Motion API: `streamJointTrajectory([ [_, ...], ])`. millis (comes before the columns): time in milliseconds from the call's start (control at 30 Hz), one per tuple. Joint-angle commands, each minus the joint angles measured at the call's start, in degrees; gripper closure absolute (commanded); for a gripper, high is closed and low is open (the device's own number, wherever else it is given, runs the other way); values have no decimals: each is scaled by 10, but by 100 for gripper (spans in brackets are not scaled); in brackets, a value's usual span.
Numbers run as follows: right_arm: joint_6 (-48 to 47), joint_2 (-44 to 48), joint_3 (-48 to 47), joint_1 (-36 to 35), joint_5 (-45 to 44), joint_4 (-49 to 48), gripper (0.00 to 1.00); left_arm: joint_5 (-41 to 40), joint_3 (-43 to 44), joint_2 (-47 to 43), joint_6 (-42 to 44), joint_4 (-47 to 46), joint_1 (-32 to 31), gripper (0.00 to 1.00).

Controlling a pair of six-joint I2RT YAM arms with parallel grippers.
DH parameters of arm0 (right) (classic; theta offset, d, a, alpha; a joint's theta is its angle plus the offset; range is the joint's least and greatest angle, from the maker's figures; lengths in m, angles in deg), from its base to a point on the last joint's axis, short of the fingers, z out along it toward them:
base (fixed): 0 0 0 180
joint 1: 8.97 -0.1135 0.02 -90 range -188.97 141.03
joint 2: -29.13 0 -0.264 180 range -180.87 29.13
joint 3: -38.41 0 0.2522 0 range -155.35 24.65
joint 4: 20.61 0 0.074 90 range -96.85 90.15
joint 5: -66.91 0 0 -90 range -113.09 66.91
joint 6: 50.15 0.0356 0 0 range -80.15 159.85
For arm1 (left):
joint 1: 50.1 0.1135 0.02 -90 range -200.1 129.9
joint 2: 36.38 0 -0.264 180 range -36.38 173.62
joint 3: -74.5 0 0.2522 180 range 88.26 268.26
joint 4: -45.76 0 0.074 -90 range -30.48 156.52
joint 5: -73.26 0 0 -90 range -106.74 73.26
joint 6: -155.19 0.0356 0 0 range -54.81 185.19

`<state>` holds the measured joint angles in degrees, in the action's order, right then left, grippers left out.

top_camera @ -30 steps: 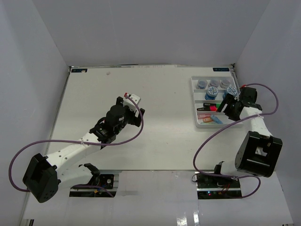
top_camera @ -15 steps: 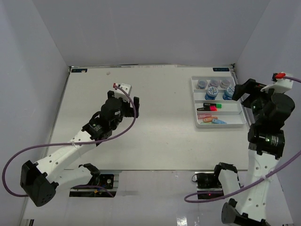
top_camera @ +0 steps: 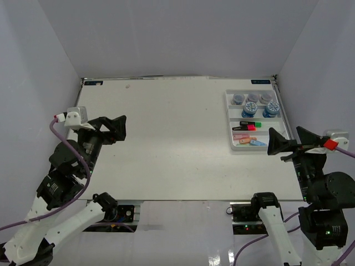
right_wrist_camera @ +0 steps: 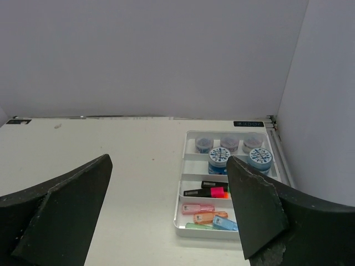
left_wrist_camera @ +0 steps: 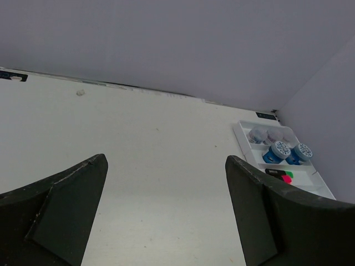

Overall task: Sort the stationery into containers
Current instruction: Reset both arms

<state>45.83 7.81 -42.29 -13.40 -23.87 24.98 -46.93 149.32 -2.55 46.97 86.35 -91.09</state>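
The white tray (top_camera: pixel 229 119) stands at the table's far right, its compartments filled. Grey-lidded jars (top_camera: pixel 253 98) fill the back row, with two blue-patterned jars (top_camera: pixel 250 108) in front of them. Black highlighters (top_camera: pixel 248 125) with bright caps lie in the third section and pastel highlighters (top_camera: pixel 247 138) in the nearest. From the right wrist, the tray (right_wrist_camera: pixel 181 202), blue jars (right_wrist_camera: pixel 219 157) and pastel highlighters (right_wrist_camera: pixel 198 209) show plainly. My right gripper (top_camera: pixel 285 141) (right_wrist_camera: pixel 169 159) hovers open and empty, near of the tray. My left gripper (top_camera: pixel 118 128) (left_wrist_camera: pixel 165 159) hangs open and empty over the table's left side.
White walls close in the table on the left, back and right. A black label (top_camera: pixel 260 82) sits at the back right corner and another label (top_camera: pixel 93 83) at the back left. The arm bases and purple cables stand along the near edge.
Both arms have drawn back toward the near edge and risen. The right gripper left the tray and opened wider; the left gripper swung from mid-table to the left.
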Motion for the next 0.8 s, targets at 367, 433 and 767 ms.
streamJointTrajectory([
  [367,-85,183,158,-63,-84,2,10,-23,-111,-138,20,103,0,2],
  [433,-86,196,175,-63,-94,-4,10,-22,-131,-149,16,103,0,2],
  [767,-88,208,223,-64,-100,-22,10,-28,-164,-172,-1,103,-1,2],
])
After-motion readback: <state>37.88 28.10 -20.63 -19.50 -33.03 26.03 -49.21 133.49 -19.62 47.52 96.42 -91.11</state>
